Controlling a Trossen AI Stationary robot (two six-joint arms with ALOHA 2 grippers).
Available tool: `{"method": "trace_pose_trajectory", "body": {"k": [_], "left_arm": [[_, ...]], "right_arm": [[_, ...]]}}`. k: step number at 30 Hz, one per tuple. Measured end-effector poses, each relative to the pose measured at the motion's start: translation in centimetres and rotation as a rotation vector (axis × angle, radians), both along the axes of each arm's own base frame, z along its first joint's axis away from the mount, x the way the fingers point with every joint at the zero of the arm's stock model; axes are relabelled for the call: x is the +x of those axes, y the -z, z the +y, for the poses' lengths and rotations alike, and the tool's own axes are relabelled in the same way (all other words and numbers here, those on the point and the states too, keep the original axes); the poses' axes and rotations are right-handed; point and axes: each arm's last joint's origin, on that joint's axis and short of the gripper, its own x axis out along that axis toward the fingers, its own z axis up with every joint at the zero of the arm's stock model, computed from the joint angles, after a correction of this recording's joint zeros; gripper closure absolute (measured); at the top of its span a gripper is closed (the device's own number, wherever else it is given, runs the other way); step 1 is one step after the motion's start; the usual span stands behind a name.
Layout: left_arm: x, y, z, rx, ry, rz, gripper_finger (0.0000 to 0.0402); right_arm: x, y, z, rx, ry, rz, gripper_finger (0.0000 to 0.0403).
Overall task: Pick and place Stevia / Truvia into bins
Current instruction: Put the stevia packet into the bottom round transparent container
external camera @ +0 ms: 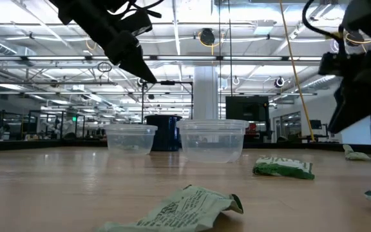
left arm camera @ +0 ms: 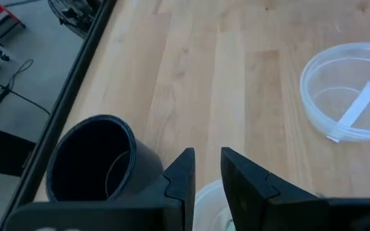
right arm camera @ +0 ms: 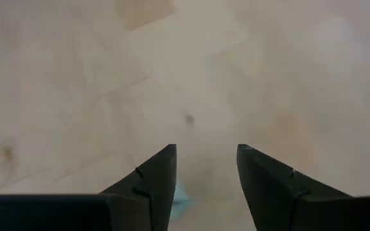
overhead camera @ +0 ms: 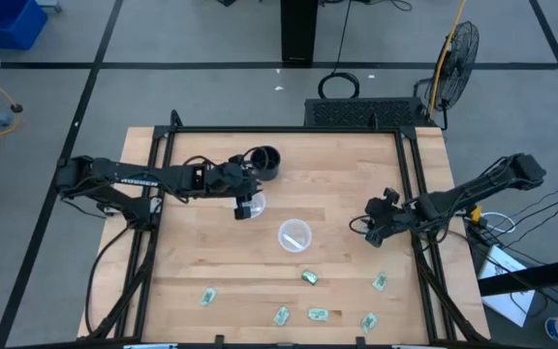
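Stevia packets (overhead camera: 318, 314) lie flat, scattered along the worktop's (overhead camera: 201, 242) front edge, long axes pointing every way. Two bins: one (overhead camera: 295, 235) mid-worktop holding a white strip, one (overhead camera: 253, 206) under the left hand (overhead camera: 245, 206), fingers nearly together, likely for dropping. Right hand (overhead camera: 376, 231) hovers, fingers apart, probably about to pick.

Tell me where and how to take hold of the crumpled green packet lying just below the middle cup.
Come straight down from above on the crumpled packet and pinch across its short width. It lies low on the wooden table, so a side approach finds no edge, though its puffed-up folds give the fingers some purchase. It sits clear of the middle cup. The right hand is probably nearer.
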Motion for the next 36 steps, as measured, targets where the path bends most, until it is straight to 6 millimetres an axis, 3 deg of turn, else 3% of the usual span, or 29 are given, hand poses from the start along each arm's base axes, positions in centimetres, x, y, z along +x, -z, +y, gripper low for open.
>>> {"method": "trace_pose_trajectory", "body": {"k": [9,23,29,36], "left_arm": [[0.0,0.0,0.0,-0.001,0.0,-0.007,0.0321],[0.2,-0.3,0.0,-0.017,-0.015,-0.045,0.0321],[0.3,-0.3,0.0,-0.02,-0.017,-0.052,0.0321],[0.3,-0.3,0.0,-0.037,-0.03,-0.058,0.0321]], "right_arm": [[-1.0,3.2,-0.3,-0.012,-0.027,0.006,0.0247],[-1.1,2.6,-0.2,0.027,-0.09,-0.031,0.0248],[-0.7,1.9,0.3,0.144,-0.206,-0.1,0.0248],[-1.5,2.6,0.3,0.193,-0.233,0.031,0.0248]]}}
